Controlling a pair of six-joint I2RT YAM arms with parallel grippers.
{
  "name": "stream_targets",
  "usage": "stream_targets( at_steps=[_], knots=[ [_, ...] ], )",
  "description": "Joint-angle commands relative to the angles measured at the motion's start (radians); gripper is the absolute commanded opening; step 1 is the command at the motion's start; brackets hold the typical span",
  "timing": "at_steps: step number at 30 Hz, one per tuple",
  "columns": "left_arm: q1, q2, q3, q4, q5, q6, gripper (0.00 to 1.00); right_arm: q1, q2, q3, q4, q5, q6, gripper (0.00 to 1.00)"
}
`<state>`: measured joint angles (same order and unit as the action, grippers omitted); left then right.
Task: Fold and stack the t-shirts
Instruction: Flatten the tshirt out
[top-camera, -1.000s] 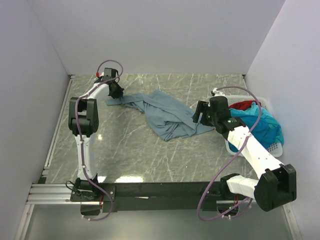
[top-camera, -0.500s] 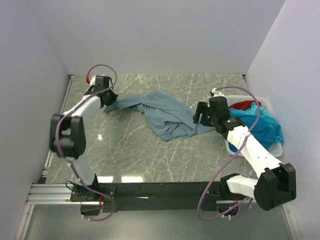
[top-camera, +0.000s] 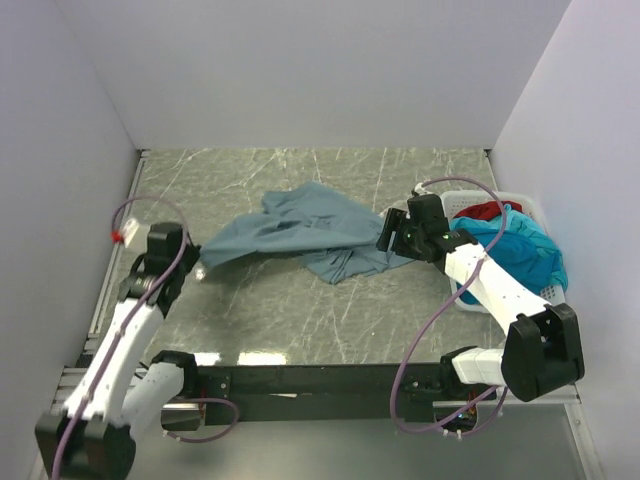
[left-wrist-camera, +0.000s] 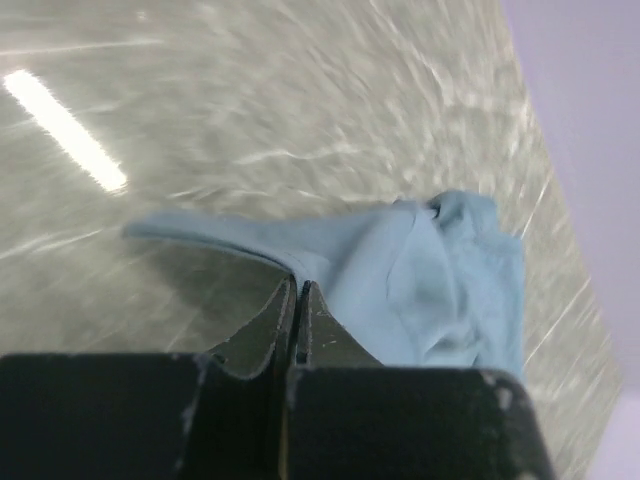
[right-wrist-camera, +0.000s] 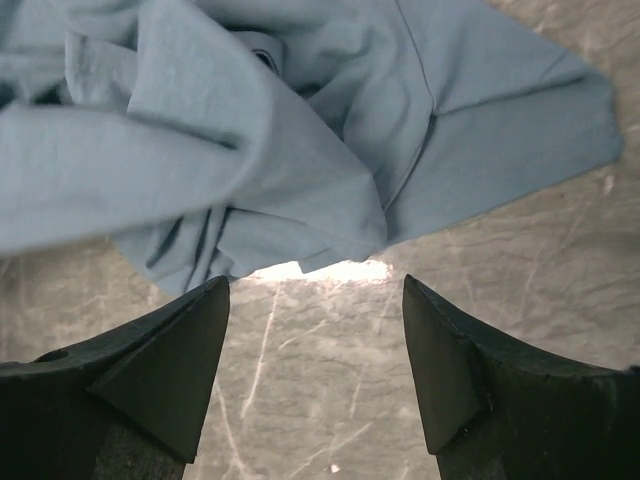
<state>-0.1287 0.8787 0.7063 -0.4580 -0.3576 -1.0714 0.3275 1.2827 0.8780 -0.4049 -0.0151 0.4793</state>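
On the marble-patterned desk (top-camera: 280, 310), the left gripper (left-wrist-camera: 297, 290) is pinched tight on a corner of the grey-blue t-shirt (top-camera: 300, 228), its 2 fingers pressed together so that the cloth between them is hidden. The left wrist view is smeared with blur, and only a stretched flap and 1 bunched fold of the shirt can be made out there. From above, the shirt lies crumpled across the middle of the desk, with 1 end drawn out to the left gripper.

The right gripper (right-wrist-camera: 315, 290) stands wide apart at the shirt's right edge, with nothing between its fingers. The hem lies just beyond the fingertips, and whether they touch the cloth cannot be told.

At the right wall, a white lattice basket (top-camera: 548, 296) holds a turquoise t-shirt (top-camera: 525, 252) and a red t-shirt (top-camera: 487, 210). The right arm and its purple cable cross in front of the basket, so only a sliver of red shows and the basket's near side is largely covered. The left arm's lower part is cut off by the picture's edge.
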Motion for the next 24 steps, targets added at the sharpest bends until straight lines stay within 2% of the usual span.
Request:
stream_targets(
  at_steps=[1, 5, 10, 18, 24],
  knots=[
    [0.000, -0.142, -0.053, -0.224, -0.191, -0.204, 0.01, 0.004, -0.022, -0.017, 0.017, -0.035, 0.051, 0.76],
    [0.000, -0.274, -0.114, -0.358, -0.224, -0.323, 0.01, 0.004, -0.083, -0.105, 0.040, -0.091, 0.103, 0.76],
    [0.000, -0.313, -0.143, -0.461, -0.286, -0.465, 0.01, 0.013, -0.094, -0.155, 0.081, -0.149, 0.123, 0.76],
    [0.000, -0.290, -0.137, -0.394, -0.276, -0.395, 0.01, 0.041, 0.048, -0.105, 0.179, -0.132, 0.114, 0.73],
    [0.000, -0.264, -0.116, -0.406, -0.300, -0.392, 0.01, 0.041, 0.158, -0.045, 0.181, -0.109, 0.078, 0.68]
  ],
)
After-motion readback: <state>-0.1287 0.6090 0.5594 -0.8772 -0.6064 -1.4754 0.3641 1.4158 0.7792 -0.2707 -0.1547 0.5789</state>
